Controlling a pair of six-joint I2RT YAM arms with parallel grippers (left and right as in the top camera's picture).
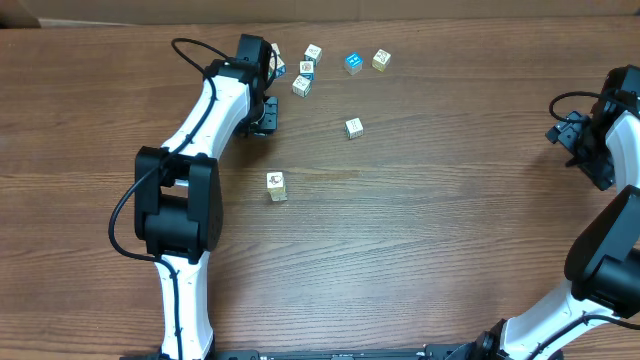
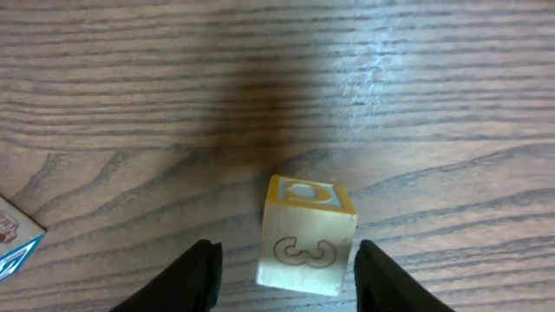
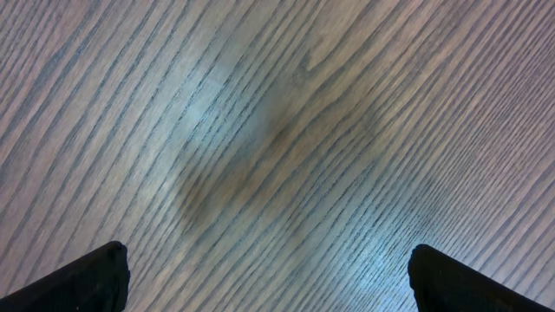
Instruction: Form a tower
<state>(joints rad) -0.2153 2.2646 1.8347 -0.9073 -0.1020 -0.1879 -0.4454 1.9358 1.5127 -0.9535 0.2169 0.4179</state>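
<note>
Overhead: left arm (image 1: 215, 105) outstretched, end effector (image 2: 286, 269) straddling cube (image 2: 308, 247).

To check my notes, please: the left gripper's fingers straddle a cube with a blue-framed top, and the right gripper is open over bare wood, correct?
Not quite: the left wrist view shows the cube between the left gripper fingers has a yellow-framed top, not blue. The rest stands.

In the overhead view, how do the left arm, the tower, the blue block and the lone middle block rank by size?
1. Left arm
2. Tower
3. Blue block and lone middle block: they look alike, so I do not rank them.
</note>
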